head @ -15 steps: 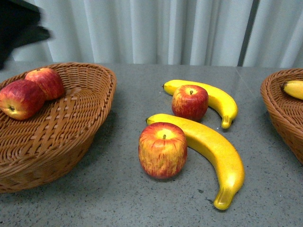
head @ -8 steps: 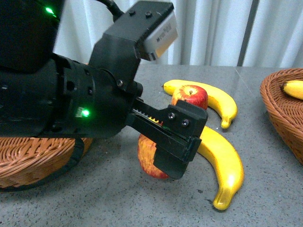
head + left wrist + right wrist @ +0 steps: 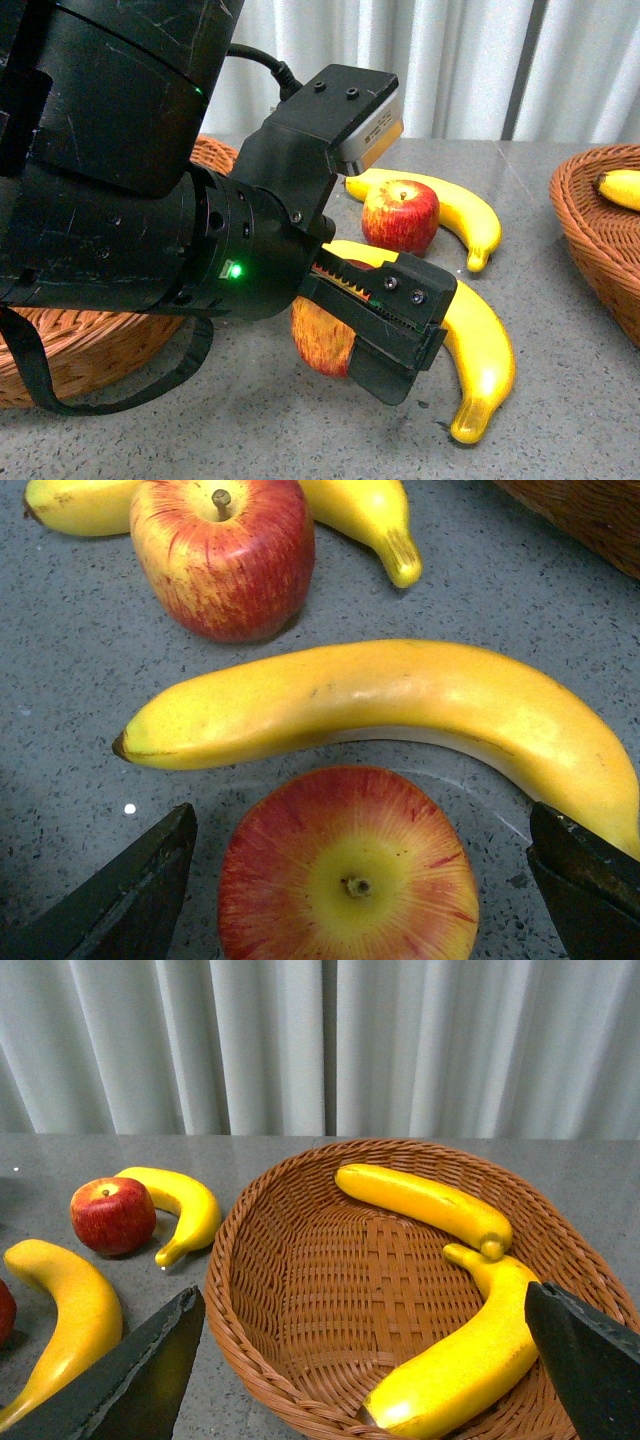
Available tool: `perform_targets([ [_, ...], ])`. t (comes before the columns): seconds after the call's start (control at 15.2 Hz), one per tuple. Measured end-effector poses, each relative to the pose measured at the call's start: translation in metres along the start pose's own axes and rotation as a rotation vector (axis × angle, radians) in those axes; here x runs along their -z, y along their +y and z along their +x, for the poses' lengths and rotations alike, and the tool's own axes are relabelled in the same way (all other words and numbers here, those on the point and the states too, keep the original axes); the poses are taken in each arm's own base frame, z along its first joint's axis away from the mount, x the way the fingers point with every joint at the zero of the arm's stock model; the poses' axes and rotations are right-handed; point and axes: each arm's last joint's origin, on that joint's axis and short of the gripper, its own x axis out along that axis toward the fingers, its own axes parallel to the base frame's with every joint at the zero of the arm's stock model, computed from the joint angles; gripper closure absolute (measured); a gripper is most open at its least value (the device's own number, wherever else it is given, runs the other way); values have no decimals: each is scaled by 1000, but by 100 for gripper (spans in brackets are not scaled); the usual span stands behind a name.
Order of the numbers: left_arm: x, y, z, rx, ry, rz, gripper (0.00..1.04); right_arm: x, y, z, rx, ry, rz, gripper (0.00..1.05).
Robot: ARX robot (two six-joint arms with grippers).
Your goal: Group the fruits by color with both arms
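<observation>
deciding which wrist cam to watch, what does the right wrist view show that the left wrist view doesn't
Only the right wrist view: the inside of the basket, holding a straight banana and a curved banana, with the curtain behind. Only the left wrist view: the near apple's whole top and stem, between the open left gripper's fingers. Both: the far apple, the far banana behind it, the long banana beside the near apple, and the grey table.

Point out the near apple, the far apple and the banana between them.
near apple (image 3: 348,872), left wrist view, yellow top by the stem
far apple (image 3: 225,562), left wrist view, red side
banana (image 3: 380,696), left wrist view, mid-body
</observation>
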Motion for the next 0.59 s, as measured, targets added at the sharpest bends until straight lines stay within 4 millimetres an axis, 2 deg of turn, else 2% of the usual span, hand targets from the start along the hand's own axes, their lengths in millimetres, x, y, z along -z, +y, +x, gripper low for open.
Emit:
perform_targets([
  [0.26,8,-3,6,27,53,66,7,0,0,0,0,0,0,7],
  [0.46,8,-2,6,27,54,79,36,0,0,0,0,0,0,7],
  [0.59,6,0,3,23,44,74,41,0,0,0,0,0,0,7],
])
